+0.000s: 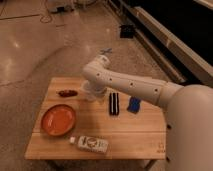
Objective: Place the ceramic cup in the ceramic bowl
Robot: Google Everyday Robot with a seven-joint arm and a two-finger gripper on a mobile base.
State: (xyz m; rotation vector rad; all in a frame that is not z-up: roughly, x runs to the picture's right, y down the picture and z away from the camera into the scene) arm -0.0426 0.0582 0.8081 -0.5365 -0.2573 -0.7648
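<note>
The white ceramic cup is at the back left of the wooden table, between the dark-red oblong item and the black object. My gripper comes down from the bent white arm right onto the cup and hides its top. The arm's white blends with the cup, so the hold does not show. The orange-red ceramic bowl sits front left of the cup, about a hand's width away, with nothing in it.
A dark-red oblong item lies left of the cup. A black striped object and a blue one lie to its right. A flat white labelled bottle lies near the front edge. The robot's white body fills the right.
</note>
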